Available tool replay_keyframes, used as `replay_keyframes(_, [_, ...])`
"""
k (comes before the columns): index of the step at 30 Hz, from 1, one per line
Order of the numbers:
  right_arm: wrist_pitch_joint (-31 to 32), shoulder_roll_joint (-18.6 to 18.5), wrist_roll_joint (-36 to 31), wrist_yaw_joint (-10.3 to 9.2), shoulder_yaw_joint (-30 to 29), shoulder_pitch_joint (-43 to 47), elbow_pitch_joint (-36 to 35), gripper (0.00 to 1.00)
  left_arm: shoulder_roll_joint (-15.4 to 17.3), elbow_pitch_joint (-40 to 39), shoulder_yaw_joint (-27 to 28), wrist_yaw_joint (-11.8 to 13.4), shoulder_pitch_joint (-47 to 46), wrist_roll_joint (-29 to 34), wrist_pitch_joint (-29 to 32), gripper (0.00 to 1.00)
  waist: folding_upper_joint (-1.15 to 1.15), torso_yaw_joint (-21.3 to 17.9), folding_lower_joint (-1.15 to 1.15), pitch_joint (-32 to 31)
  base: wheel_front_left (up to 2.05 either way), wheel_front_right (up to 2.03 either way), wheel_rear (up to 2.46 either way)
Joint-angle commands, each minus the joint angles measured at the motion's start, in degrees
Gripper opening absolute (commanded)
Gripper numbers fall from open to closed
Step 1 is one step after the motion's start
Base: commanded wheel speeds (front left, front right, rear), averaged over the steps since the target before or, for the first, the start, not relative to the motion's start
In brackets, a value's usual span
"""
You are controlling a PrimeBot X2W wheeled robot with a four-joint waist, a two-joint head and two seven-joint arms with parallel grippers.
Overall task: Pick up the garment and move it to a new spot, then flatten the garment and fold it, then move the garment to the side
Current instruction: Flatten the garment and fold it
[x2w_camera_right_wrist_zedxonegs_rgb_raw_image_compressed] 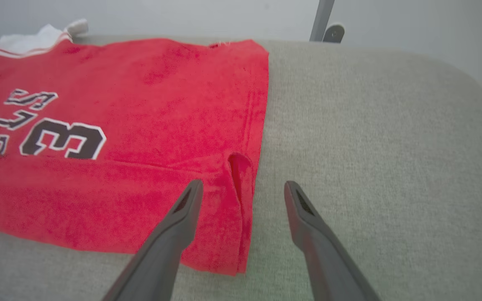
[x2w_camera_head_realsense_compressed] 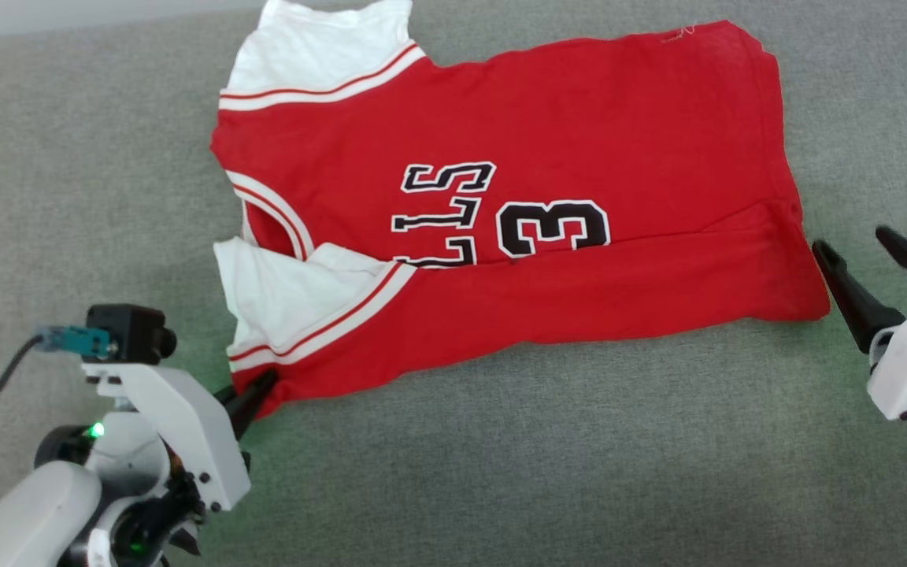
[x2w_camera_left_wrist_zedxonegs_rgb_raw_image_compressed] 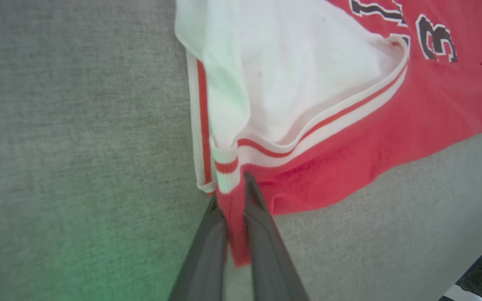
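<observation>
Left pincer (x2w_camera_head_realsense_compressed: 260,390) grips the near-left corner of the garment (x2w_camera_head_realsense_compressed: 579,142), which lies part-folded on the grey worktop (x2w_camera_head_realsense_compressed: 501,472); right pincer (x2w_camera_head_realsense_compressed: 851,240) stands open at its near-right corner. Folding seems underway; next, the right must close.

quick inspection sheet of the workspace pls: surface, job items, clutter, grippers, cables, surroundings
surface: grey fabric surface, under the whole shirt
job's things: garment lies spread, near long edge folded over part of the lettering
clutter: nothing seen
grippers: left gripper shut on the garment's near corner by the white sleeve; right gripper open, astride the hem corner
cables: dark cable runs to the left wrist camera
surroundings: pale wall, grey post behind
</observation>
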Motion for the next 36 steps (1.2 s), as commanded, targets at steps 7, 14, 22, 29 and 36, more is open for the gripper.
replay_keyframes(7, [15.5,-5.8,1.3,-0.09,2.4,-0.4,-2.4,1.00,-2.2,1.1,-2.3,-1.5,0.1,0.2,0.1,0.00,0.00,2.0,0.00,-0.6,0.00,0.00,0.00])
replay_keyframes(14, [25.4,-7.8,1.4,-0.09,3.0,-2.6,-0.5,1.00,-4.4,2.2,-3.2,-2.8,-2.0,1.0,-0.3,0.00,0.00,4.0,0.00,0.6,0.00,0.00,0.00])
replay_keyframes(22, [26.6,-7.8,2.6,-0.08,5.2,-3.2,5.4,0.36,-7.2,4.8,-4.5,-4.7,-4.2,1.5,-0.9,0.00,0.00,6.3,0.00,0.8,0.00,0.00,0.00])
replay_keyframes(29, [24.1,-8.2,3.7,-0.10,5.0,-1.6,7.6,0.00,-7.9,7.3,-4.8,-6.1,-3.8,1.1,-1.8,0.00,0.00,6.8,0.00,-1.6,0.00,0.00,0.00])
replay_keyframes(36, [22.5,-8.1,4.7,-0.09,5.3,0.9,8.1,0.00,-6.8,6.2,-4.6,-5.6,-0.4,0.3,-2.4,0.00,0.00,6.5,0.00,-5.4,0.00,0.00,0.00])
